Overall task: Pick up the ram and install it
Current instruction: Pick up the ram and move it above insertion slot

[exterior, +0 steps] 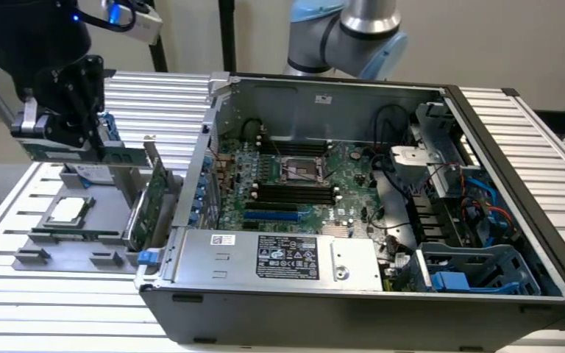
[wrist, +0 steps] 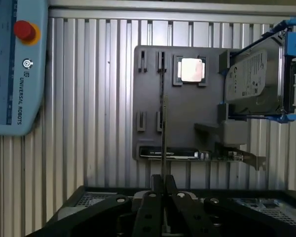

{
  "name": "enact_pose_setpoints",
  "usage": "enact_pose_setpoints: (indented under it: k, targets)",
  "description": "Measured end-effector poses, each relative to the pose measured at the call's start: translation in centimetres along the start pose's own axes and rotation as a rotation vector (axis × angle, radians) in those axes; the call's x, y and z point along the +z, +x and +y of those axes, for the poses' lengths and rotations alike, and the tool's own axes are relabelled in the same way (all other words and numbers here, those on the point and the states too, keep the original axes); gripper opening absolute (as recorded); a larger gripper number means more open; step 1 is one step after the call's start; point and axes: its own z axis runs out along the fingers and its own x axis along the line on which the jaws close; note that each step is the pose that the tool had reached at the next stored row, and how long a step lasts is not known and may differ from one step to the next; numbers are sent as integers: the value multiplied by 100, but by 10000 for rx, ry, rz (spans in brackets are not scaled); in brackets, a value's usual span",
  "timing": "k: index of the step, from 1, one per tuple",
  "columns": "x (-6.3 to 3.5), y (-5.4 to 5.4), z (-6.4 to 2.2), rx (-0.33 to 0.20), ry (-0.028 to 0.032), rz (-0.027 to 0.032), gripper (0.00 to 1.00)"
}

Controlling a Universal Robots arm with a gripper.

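My gripper [exterior: 65,138] hangs above the grey parts holder [exterior: 71,250] at the exterior view's left, shut on the ram [exterior: 115,156], a long thin green stick held level and lifted clear of the holder. In the wrist view the ram [wrist: 165,128] shows edge-on as a thin line running out from between the closed fingers of the gripper [wrist: 164,185], over the grey holder [wrist: 187,113]. The open computer case [exterior: 381,309] lies to the exterior view's right, with the motherboard's black memory slots [exterior: 293,193] beside the processor socket [exterior: 302,170].
On the holder sit a silver processor chip [exterior: 67,211], a green expansion card with a metal bracket [exterior: 150,200] and a hard drive in a blue frame [wrist: 251,79]. A teach pendant [wrist: 15,64] lies on the slatted table. The power supply [exterior: 282,257] fills the case's near side.
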Motion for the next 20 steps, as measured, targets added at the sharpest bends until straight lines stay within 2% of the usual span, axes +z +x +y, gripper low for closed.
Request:
enact_pose_setpoints:
  k: [20]
  targets:
    - [-36,-119,-906,1,-11,1,0]
